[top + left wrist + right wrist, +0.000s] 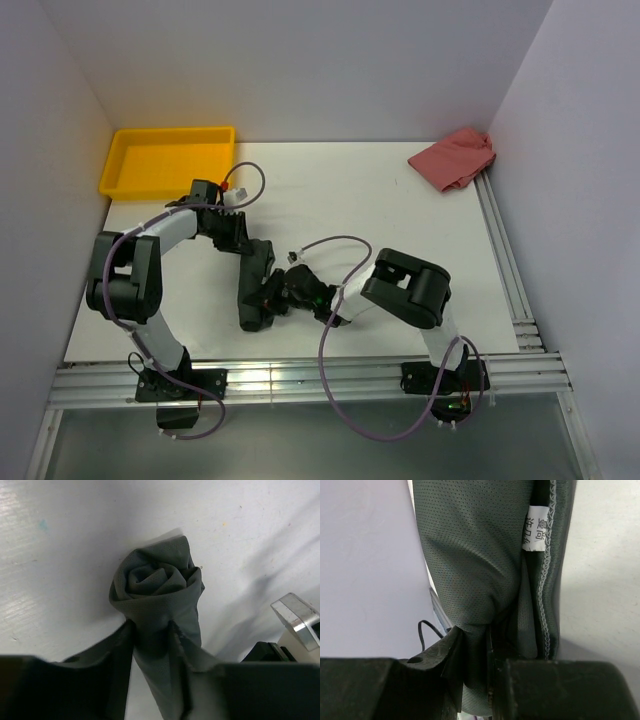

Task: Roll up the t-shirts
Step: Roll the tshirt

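Since the t-shirt [155,587] lies as a tight roll on the table [400,240] between both arms, its long axis seems to run away from the bases. The left gripper [150,640] pinches it just behind the spiral end. The right gripper [477,645] is clamped on fabric below the white label [537,530].

Open table [370,200] lies between yellow tray [170,131] and pink cloth [455,158].

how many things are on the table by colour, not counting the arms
dark grey: 1, the rolled t-shirt
yellow: 1, the tray
pink: 1, the crumpled cloth
total: 3
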`<state>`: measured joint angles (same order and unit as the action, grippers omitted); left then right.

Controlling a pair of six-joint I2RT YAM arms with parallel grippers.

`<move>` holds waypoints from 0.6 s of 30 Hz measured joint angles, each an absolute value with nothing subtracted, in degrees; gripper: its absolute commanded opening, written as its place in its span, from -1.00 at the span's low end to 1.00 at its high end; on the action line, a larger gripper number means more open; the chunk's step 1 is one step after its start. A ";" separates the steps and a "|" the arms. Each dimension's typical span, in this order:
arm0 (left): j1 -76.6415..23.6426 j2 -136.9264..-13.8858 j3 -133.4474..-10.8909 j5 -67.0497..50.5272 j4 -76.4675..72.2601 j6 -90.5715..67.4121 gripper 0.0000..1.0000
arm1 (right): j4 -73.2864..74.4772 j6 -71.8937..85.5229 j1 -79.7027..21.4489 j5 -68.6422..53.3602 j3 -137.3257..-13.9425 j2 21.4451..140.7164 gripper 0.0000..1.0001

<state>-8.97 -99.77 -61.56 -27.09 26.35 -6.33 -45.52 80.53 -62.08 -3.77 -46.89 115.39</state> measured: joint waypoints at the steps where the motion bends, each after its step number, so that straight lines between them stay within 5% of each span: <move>1: -8.97 -99.92 -61.56 -27.07 26.41 -6.42 -0.50 | -45.50 80.58 -62.08 -3.97 -46.89 115.44 -0.41; 4: -9.17 -99.98 -61.56 -26.52 26.61 -6.55 -0.80 | -43.18 80.68 -62.08 -3.97 -47.81 115.44 -0.06; 7: -9.65 -99.98 -61.56 -25.47 26.63 -6.50 -0.92 | -36.18 79.61 -62.30 -3.01 -51.51 114.80 0.09; 18: -10.55 -99.96 -61.73 -23.22 26.68 -6.50 -0.99 | 11.09 73.71 -68.73 15.31 -73.82 112.95 0.23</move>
<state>-10.55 -99.96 -61.73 -23.22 26.68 -6.50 11.09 73.71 -68.73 15.31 -73.82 112.95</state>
